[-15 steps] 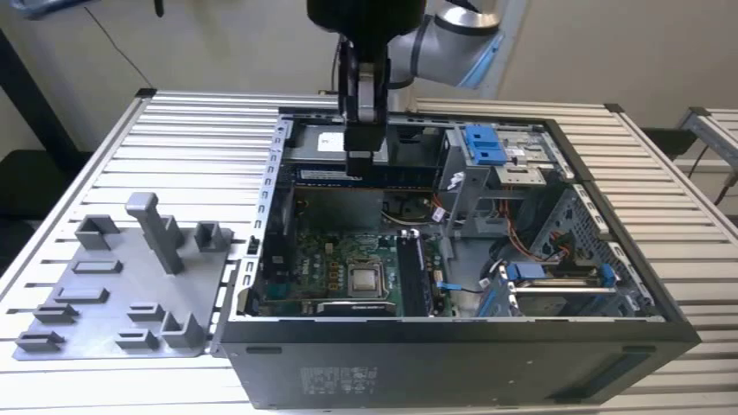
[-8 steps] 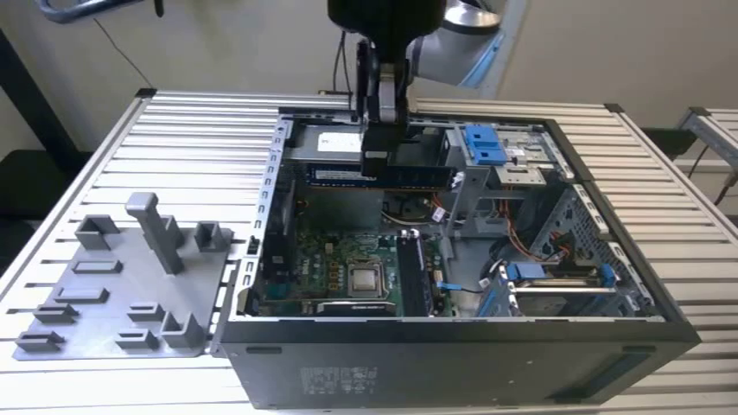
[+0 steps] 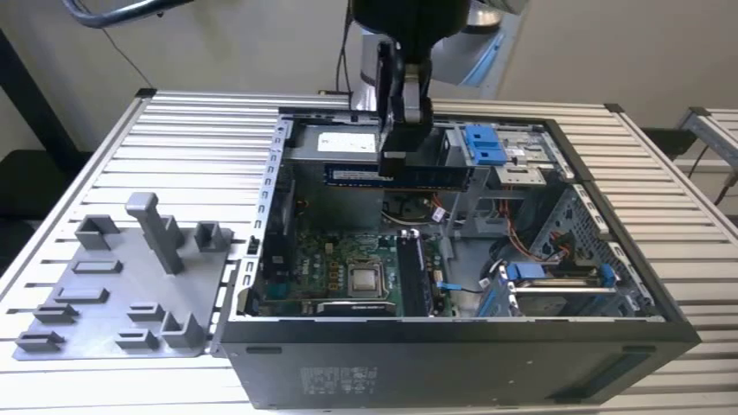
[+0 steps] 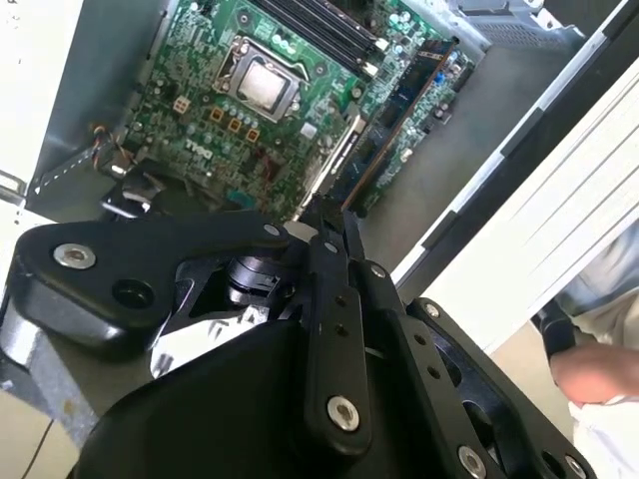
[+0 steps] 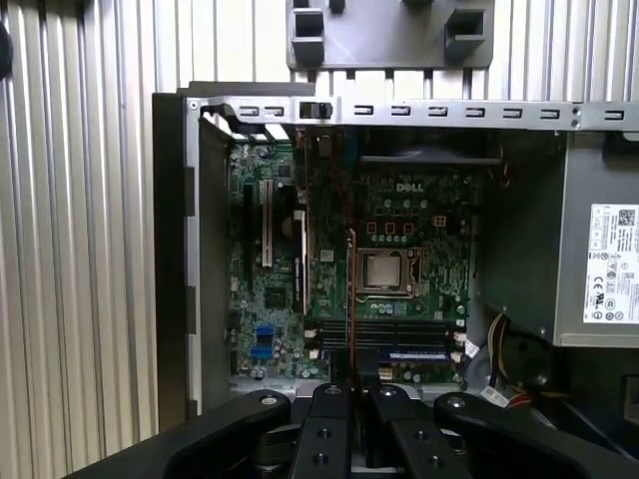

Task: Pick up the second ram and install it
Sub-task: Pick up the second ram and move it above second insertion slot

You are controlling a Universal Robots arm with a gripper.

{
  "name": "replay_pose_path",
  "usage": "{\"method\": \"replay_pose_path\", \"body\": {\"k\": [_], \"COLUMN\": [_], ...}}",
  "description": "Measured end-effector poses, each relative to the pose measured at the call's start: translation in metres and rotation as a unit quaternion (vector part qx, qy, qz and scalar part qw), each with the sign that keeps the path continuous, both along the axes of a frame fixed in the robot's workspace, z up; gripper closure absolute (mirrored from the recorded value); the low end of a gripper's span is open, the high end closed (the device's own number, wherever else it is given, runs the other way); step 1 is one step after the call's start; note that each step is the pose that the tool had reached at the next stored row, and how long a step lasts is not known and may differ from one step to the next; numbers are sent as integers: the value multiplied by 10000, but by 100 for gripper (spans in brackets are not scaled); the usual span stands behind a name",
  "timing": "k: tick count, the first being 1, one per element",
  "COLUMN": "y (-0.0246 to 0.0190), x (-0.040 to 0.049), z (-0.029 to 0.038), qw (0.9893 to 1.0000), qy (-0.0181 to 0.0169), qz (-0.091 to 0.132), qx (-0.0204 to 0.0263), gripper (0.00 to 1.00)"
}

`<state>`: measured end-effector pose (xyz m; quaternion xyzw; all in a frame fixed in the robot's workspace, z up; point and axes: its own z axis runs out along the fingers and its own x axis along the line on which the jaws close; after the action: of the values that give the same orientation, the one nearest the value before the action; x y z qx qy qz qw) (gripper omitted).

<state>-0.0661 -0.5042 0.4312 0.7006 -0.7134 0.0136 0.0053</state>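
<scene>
Pale slatted metal forms the table (image 3: 173,121), and on it lies an open computer case (image 3: 461,363) with its green motherboard (image 3: 323,259) facing up. A grey tray (image 3: 116,277) rests just beside the case, at the exterior view's left. The gripper (image 3: 396,164) hangs over the case with its fingers closed on the second ram (image 3: 433,176). The stick is held level in the air above the motherboard.
</scene>
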Motion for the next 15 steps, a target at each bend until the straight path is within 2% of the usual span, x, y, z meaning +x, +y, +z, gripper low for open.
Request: {"method": "replay_pose_path", "body": {"k": [15], "y": [0], "x": [393], "z": [0], "qw": [10000], "qy": [0], "qz": [-1], "qx": [0], "gripper": [87]}}
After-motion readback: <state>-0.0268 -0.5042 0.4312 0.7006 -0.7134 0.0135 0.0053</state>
